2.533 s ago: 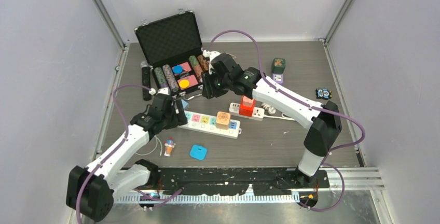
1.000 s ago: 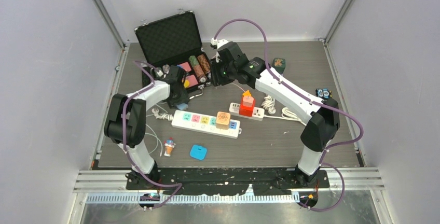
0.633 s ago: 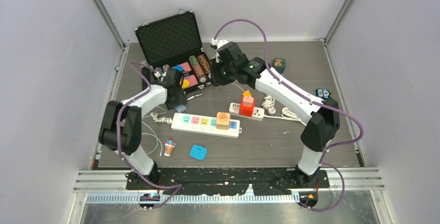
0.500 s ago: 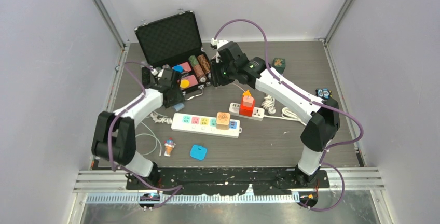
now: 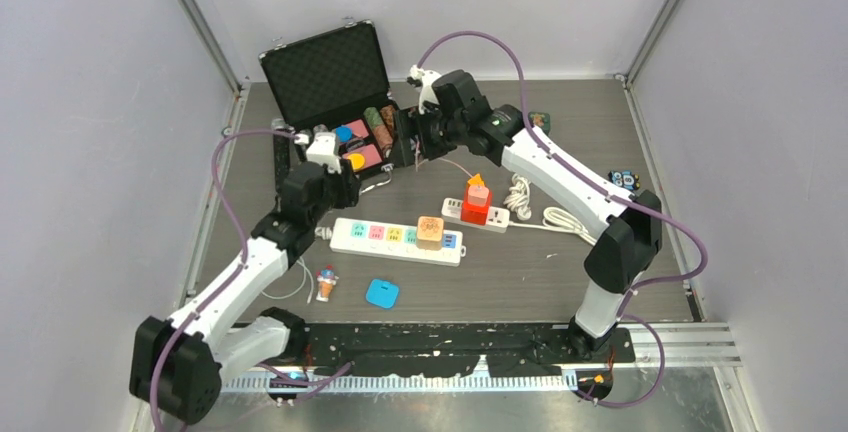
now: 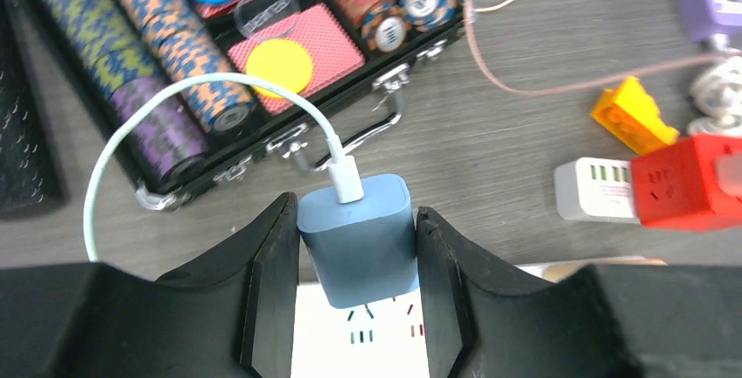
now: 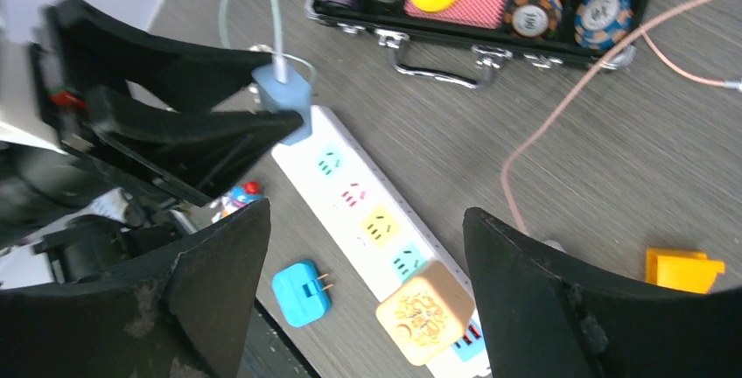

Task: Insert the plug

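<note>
Well above the left end of the long white power strip (image 5: 400,237), the left gripper (image 6: 354,213) clamps the blue rounded-block plastic charger plug (image 6: 357,251), its white cable (image 6: 346,181) looping toward the open black poker-chip case (image 5: 330,74). The prongs are not seated. The right gripper (image 7: 367,212) hangs above, jaws spread wide, holding nothing.

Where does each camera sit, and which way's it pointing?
Top external: above, behind the bases, looking down on the table; both arms whole.
Left wrist: looks down past left jaws, closed on the blue charger, to the power strip.
Right wrist: looks down between open right jaws at the strip; left jaws visible too.
Shared: all three show strip and poker chip case; both wrists, the charger.
</note>
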Controlling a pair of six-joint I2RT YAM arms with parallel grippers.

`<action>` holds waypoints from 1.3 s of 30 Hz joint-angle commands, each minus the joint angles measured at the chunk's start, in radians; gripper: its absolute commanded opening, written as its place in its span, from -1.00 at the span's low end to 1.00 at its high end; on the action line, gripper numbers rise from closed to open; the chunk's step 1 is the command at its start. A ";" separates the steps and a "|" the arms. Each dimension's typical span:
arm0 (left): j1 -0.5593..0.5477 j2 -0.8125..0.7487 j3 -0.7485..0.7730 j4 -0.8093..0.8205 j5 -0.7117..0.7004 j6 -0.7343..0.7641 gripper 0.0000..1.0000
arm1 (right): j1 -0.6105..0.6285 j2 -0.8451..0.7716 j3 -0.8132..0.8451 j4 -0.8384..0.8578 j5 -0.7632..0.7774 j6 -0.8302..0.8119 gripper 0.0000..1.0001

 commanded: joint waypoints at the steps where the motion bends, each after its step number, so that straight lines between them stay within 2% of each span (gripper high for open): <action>1: -0.006 -0.132 -0.145 0.379 0.195 0.196 -1.00 | 0.002 -0.065 0.034 0.104 -0.182 -0.020 0.72; 4: -0.006 -0.200 -0.235 0.516 0.282 0.276 -1.00 | 0.009 -0.050 0.048 0.111 -0.283 -0.055 0.70; 9: -0.008 -0.275 -0.312 0.629 0.390 0.420 -1.00 | 0.055 -0.023 0.068 0.099 -0.292 -0.113 0.55; 12: -0.008 -0.314 -0.339 0.648 0.444 0.481 -1.00 | 0.077 0.014 0.101 0.074 -0.264 -0.126 0.40; 18: -0.010 -0.358 -0.375 0.669 0.501 0.534 -1.00 | 0.156 0.083 0.172 -0.032 -0.141 -0.183 0.37; 22: -0.010 -0.379 -0.385 0.671 0.507 0.553 -1.00 | 0.180 0.126 0.200 -0.059 -0.123 -0.175 0.31; 31: -0.010 -0.400 -0.395 0.653 0.509 0.579 -1.00 | 0.216 0.201 0.279 -0.147 -0.082 -0.206 -0.07; 33: -0.010 -0.403 -0.398 0.651 0.515 0.583 -1.00 | 0.217 0.208 0.287 -0.153 -0.064 -0.202 -0.07; 36: -0.010 -0.411 -0.404 0.650 0.527 0.594 -1.00 | 0.218 0.213 0.290 -0.155 -0.025 -0.201 0.19; 38: -0.010 -0.417 -0.405 0.639 0.528 0.600 -1.00 | 0.218 0.215 0.289 -0.150 -0.019 -0.203 0.24; 39: -0.010 -0.418 -0.405 0.636 0.528 0.602 -1.00 | 0.217 0.214 0.287 -0.142 -0.023 -0.205 0.20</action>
